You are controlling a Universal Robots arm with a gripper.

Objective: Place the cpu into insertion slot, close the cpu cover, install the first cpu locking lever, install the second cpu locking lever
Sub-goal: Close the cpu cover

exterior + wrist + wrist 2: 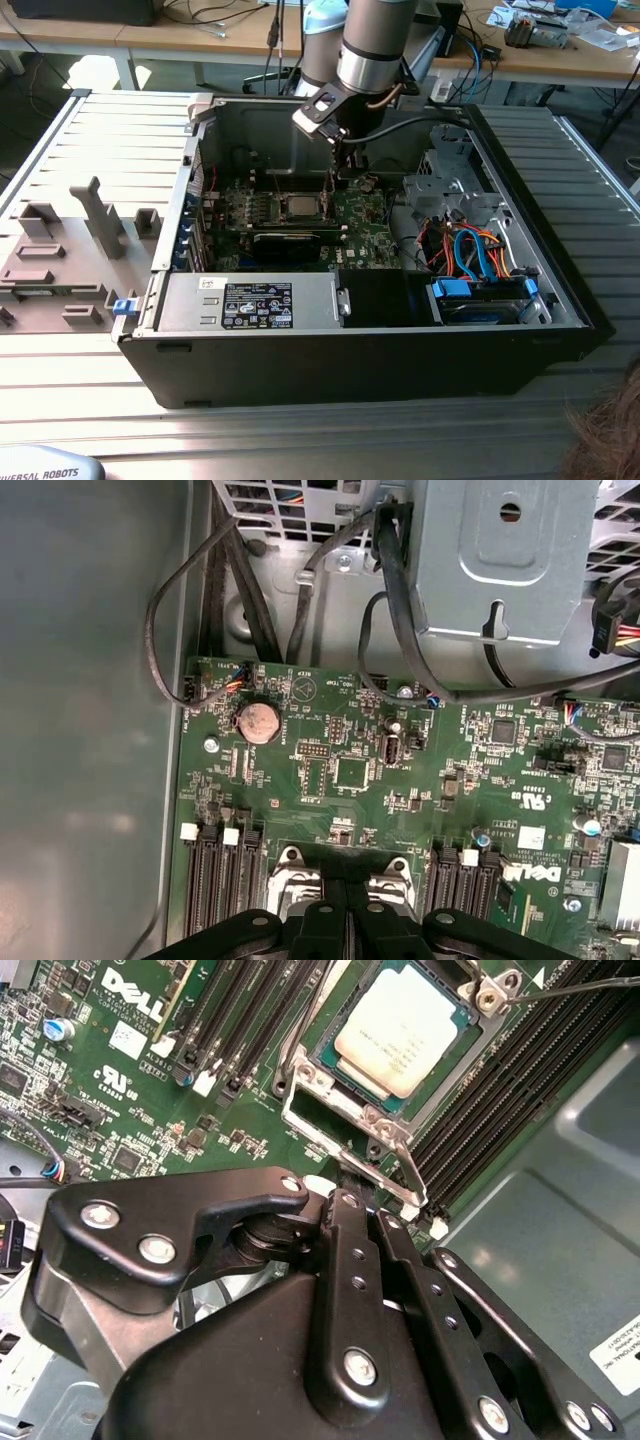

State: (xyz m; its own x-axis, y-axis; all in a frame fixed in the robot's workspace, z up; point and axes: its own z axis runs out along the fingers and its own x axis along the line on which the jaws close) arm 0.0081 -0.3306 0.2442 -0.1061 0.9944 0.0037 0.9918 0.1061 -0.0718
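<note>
- Arm: silver-grey cylinder, pale blue joint cap, black cable off the wrist.
- Gripper: matte black linkage bars, silver screw heads.

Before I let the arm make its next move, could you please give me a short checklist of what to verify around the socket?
1. The cpu lies flat in the socket, metal top up: ok.
2. The cpu cover is down around the cpu: not yet, it stands raised.
3. The pincer is at the socket's edge, off the cpu: ok.
4. The near lever beside the pincer is latched: cannot tell.
5. The far lever, a thin rod leaving the opposite corner, is latched: cannot tell.
</note>
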